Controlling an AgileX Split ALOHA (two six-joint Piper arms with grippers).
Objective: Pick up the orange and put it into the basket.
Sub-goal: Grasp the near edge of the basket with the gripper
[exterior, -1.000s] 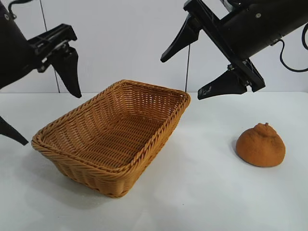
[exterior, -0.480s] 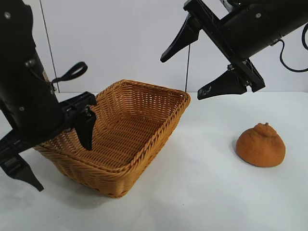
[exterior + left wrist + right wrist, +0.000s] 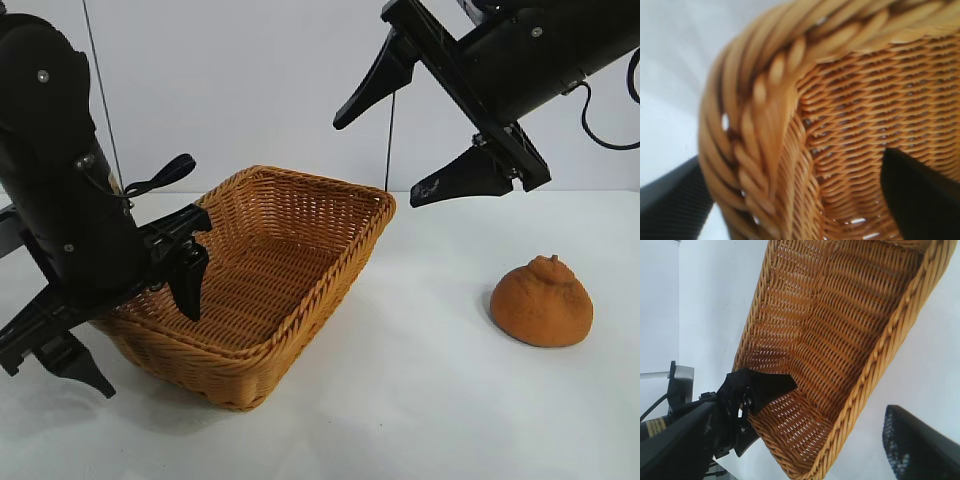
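The orange point(image 3: 541, 302) sits on the white table at the right, apart from everything else. The wicker basket point(image 3: 300, 300) stands left of centre. My left gripper point(image 3: 135, 325) is open and straddles the basket's near-left rim, with one finger point(image 3: 190, 282) inside and the other outside, low by the table. In the left wrist view the braided rim point(image 3: 765, 115) runs between the left gripper's point(image 3: 795, 202) spread fingers. My right gripper point(image 3: 377, 164) is open and empty, high above the basket's far right corner and up-left of the orange. The orange shows in neither wrist view.
The right wrist view looks down into the basket point(image 3: 840, 330) and shows the left gripper point(image 3: 752, 392) at its end, between the right gripper's point(image 3: 795, 452) own fingers. A white wall stands behind the table point(image 3: 450, 420).
My left arm has swung down from high at the left onto the basket's left rim and now straddles it. The right arm, basket and orange have not moved.
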